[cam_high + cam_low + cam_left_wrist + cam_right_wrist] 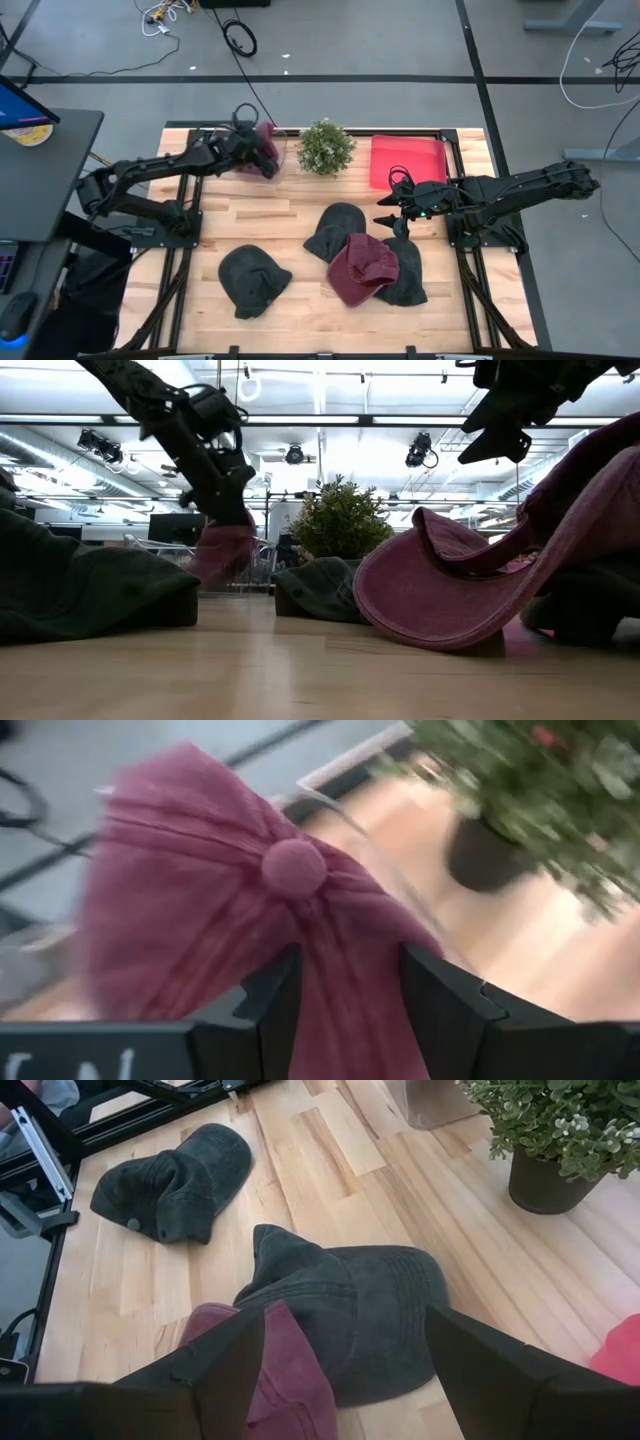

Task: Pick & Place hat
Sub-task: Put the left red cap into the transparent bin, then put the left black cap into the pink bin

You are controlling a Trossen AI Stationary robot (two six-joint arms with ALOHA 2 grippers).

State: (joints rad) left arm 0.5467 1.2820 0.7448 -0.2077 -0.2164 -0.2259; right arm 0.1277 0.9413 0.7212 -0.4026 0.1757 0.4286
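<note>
A soft maroon fabric cap with a button top [250, 910] hangs pinched between the closed fingers [440, 1010] of the left gripper [262, 153], at about eleven o'clock on the wooden table [290, 215], over a clear plastic bin [276, 160] beside a small potted green plant [325, 147]. The right gripper [392, 212] hovers at three o'clock, fingers spread wide and empty, above a pile of a second maroon cap [362, 268] and dark grey caps [336, 230]. Another dark grey cap [252, 280] lies at seven o'clock.

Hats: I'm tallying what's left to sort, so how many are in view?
5. A maroon hat in the left gripper beside the plant; on the table, dark hats at front-left, centre and right, and a maroon hat overlapping.
</note>
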